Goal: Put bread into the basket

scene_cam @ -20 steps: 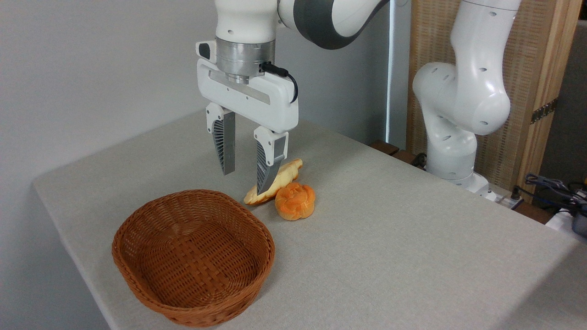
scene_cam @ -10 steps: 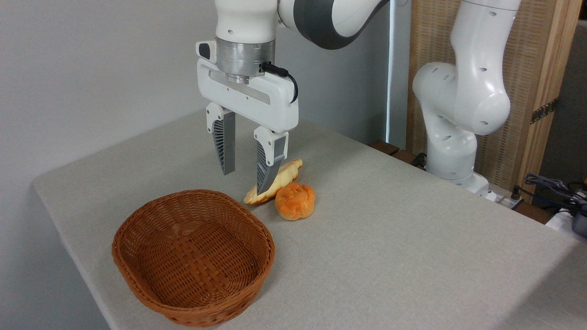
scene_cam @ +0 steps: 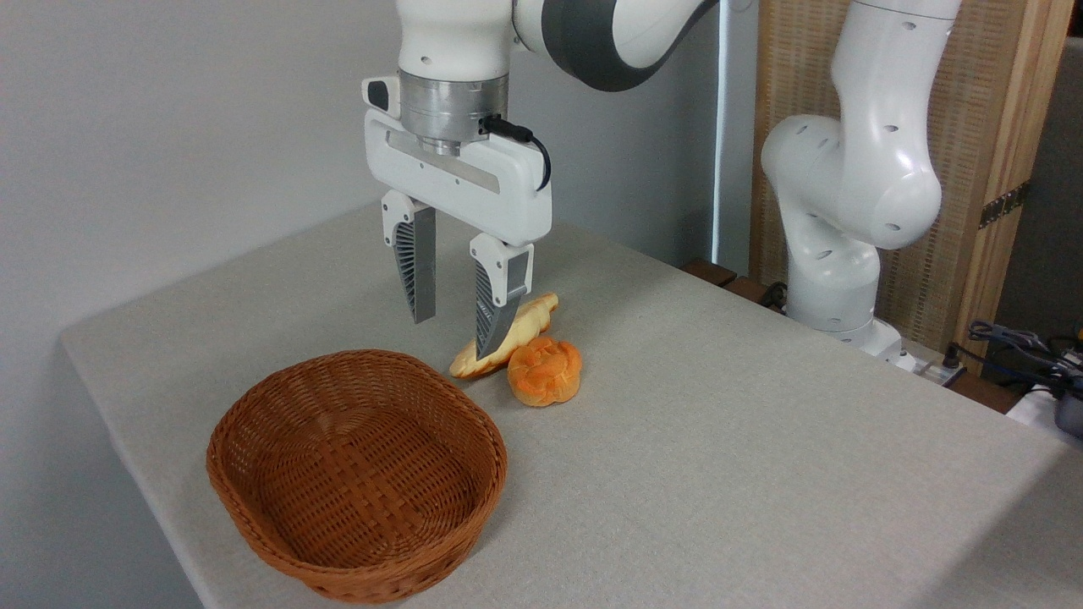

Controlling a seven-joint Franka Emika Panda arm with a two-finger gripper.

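Note:
The bread (scene_cam: 523,324), a pale yellow-beige ridged loaf with tapered ends, lies on the grey table just behind a round orange bun. My gripper (scene_cam: 452,338) hangs open above the table, with nothing between its fingers. Its right finger covers the middle of the bread in this view; whether it touches the loaf I cannot tell. The brown wicker basket (scene_cam: 254,499) sits empty at the front left, below and left of the gripper.
The orange knotted bun (scene_cam: 545,371) rests against the bread's front side. The table's edges run close by on the left and front. The arm's white base (scene_cam: 846,194) stands at the back right, with cables (scene_cam: 1015,347) beyond the table's right edge.
The gripper has not moved. The bread, bun and basket stay where they were.

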